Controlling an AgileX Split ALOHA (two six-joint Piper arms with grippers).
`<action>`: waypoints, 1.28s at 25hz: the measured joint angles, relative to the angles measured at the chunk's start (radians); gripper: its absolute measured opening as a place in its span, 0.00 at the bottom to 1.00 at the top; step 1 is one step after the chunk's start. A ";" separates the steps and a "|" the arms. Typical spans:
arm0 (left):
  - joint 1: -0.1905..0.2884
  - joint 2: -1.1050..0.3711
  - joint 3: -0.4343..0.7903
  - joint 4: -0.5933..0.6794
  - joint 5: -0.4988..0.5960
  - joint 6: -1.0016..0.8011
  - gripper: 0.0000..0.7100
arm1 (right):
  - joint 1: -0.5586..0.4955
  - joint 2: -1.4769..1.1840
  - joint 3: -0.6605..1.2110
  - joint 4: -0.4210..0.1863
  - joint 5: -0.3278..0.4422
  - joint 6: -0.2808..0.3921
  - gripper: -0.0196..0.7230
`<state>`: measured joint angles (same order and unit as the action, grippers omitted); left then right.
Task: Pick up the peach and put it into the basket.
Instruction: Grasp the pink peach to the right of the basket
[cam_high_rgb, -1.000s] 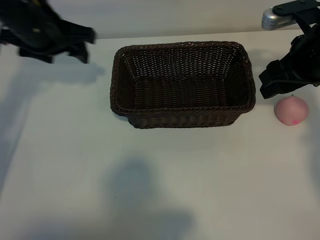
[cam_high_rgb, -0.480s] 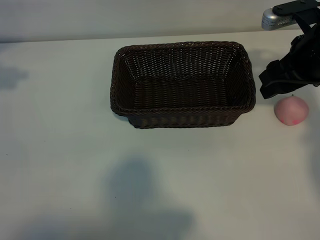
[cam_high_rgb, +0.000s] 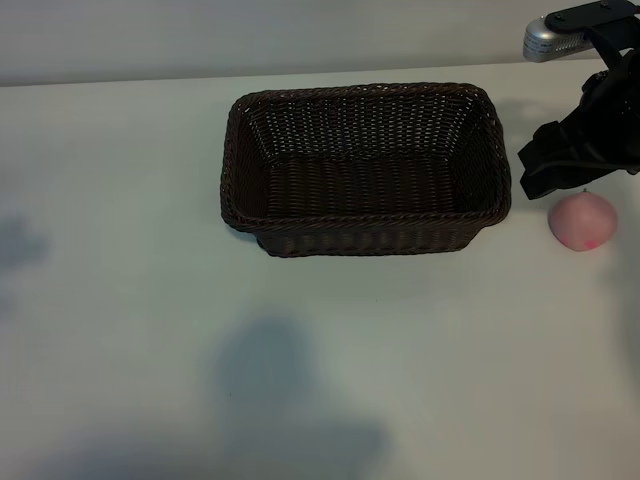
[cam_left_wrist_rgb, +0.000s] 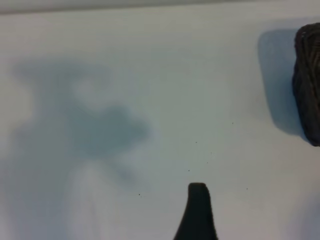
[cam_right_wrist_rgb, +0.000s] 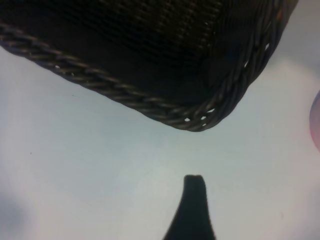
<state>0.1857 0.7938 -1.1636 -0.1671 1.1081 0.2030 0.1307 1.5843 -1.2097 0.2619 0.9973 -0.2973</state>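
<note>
The white table (cam_high_rgb: 120, 330) takes up most of the view. Mid-table sits the dark wicker basket (cam_high_rgb: 366, 170), nothing in it. Off its right end hangs the right gripper (cam_high_rgb: 560, 170), jaws apart, holding nothing. Just below it in the exterior view, the peach (cam_high_rgb: 583, 221) lies on the table, outside the basket. The left gripper (cam_left_wrist_rgb: 198, 210) shows only one fingertip; I cannot tell how its jaws stand.

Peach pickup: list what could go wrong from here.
1. The peach is round and lies loose on the table, so it may roll if the right pincer beside it nudges it.
2. The basket has a raised braided rim between the peach and its empty inside; a low carry could clip it.
</note>
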 joint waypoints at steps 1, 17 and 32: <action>0.000 -0.073 0.045 0.018 -0.006 0.001 0.84 | 0.000 0.000 0.000 0.000 0.000 0.000 0.83; -0.008 -0.735 0.595 0.090 -0.027 -0.124 0.83 | 0.000 0.000 0.000 0.000 0.002 0.000 0.83; -0.009 -0.773 0.663 0.090 -0.014 -0.136 0.83 | 0.000 0.000 0.000 -0.010 -0.002 0.000 0.83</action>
<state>0.1769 0.0208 -0.5005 -0.0770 1.0941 0.0666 0.1307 1.5843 -1.2097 0.2522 0.9955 -0.2973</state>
